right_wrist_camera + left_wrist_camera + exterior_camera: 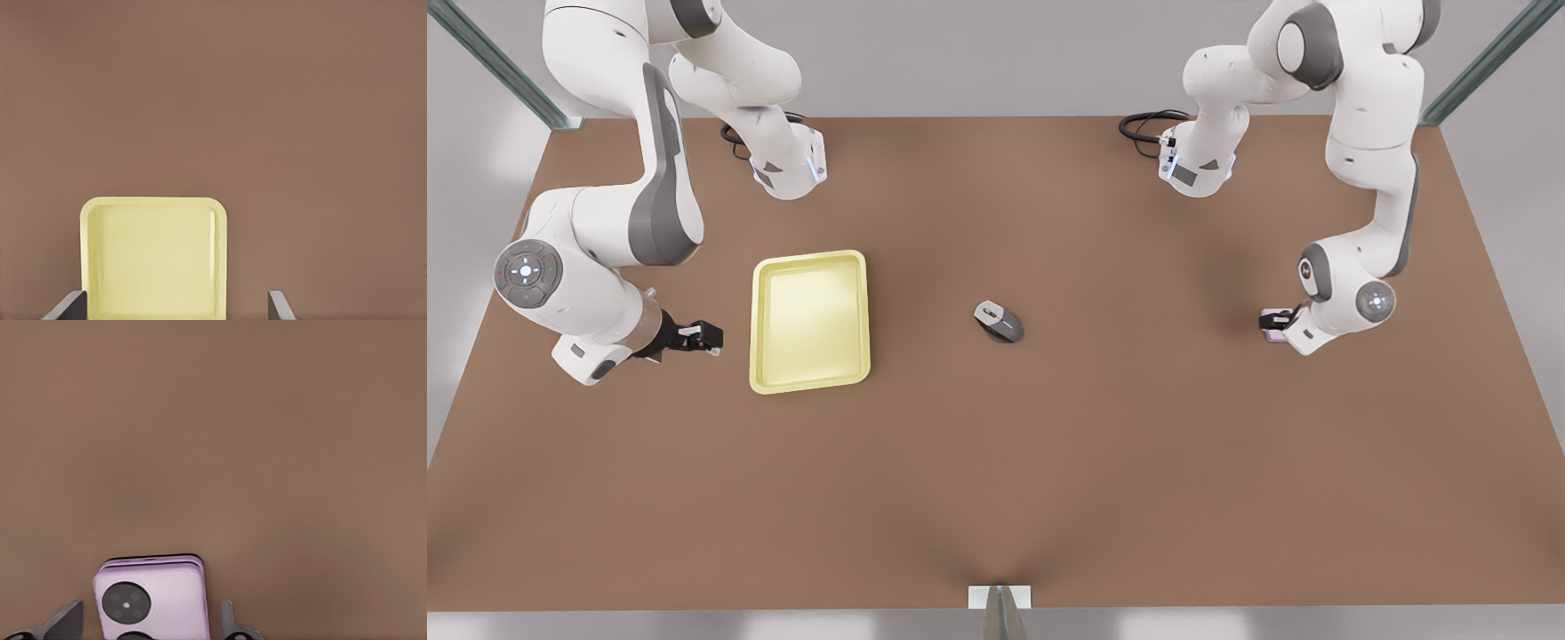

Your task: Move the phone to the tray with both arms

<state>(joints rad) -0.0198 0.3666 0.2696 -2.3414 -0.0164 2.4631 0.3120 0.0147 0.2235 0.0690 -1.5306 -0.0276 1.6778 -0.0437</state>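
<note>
The pale pink phone (pixel 1274 324) (pixel 153 590) lies flat on the brown table at the front view's right, its dark round lenses facing up. My left gripper (pixel 1270 320) (pixel 148 625) is lowered over it, open, one finger on each side with small gaps. The pale yellow tray (pixel 809 320) (pixel 153 253) lies at the front view's left with nothing in it. Just to the tray's left in the front view, my right gripper (pixel 710 336) (pixel 173 310) hovers open and empty, pointing toward the tray.
A grey and black computer mouse (pixel 999 321) rests mid-table between the tray and the phone. Both arm bases (pixel 787 164) (pixel 1196 164) stand at the table's far edge, with black cables beside them. A small white bracket (pixel 1000 597) sits at the near edge.
</note>
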